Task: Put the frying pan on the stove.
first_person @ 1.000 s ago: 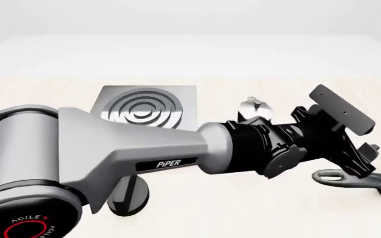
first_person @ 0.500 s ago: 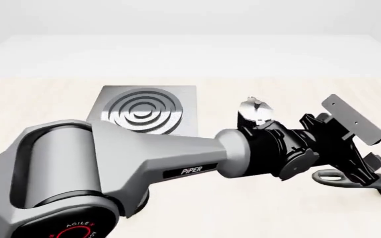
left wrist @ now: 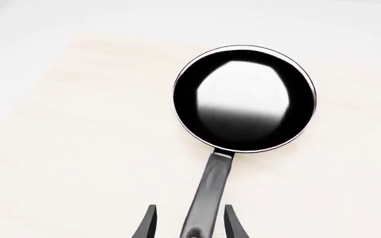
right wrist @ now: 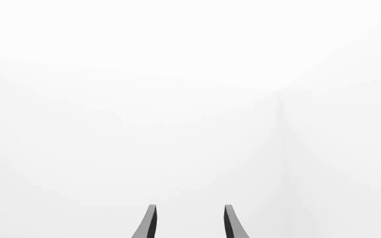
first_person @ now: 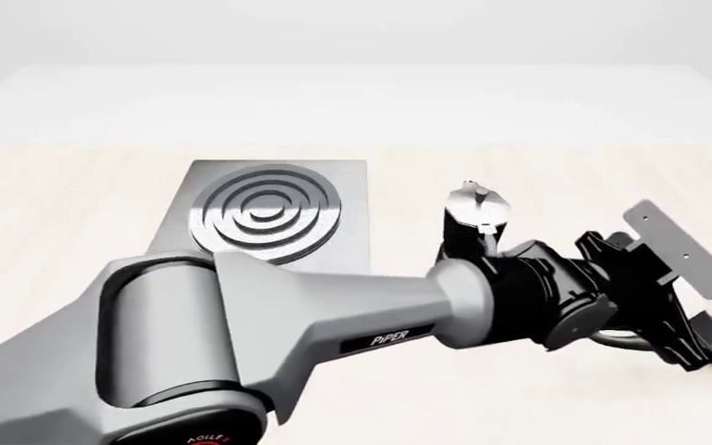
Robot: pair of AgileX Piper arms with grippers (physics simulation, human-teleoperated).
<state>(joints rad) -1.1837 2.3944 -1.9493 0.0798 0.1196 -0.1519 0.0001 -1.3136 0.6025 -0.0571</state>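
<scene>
Pan handle point(left wrist: 207, 196) runs below the gap between the left gripper's point(left wrist: 189, 223) wide-open fingers, not squeezed yet. Frying pan point(left wrist: 244, 98) sits right of the stove point(first_person: 270, 218). Right gripper point(right wrist: 189, 223) waits open, holding nothing.

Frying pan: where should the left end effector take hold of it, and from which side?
Grip the frying pan by its long dark handle, coming from the handle's free end along its length. The bowl is round and too wide for the jaws; the handle is narrow and straight. The left end effector is open with the handle still below its fingers, so it must go lower before closing.
</scene>
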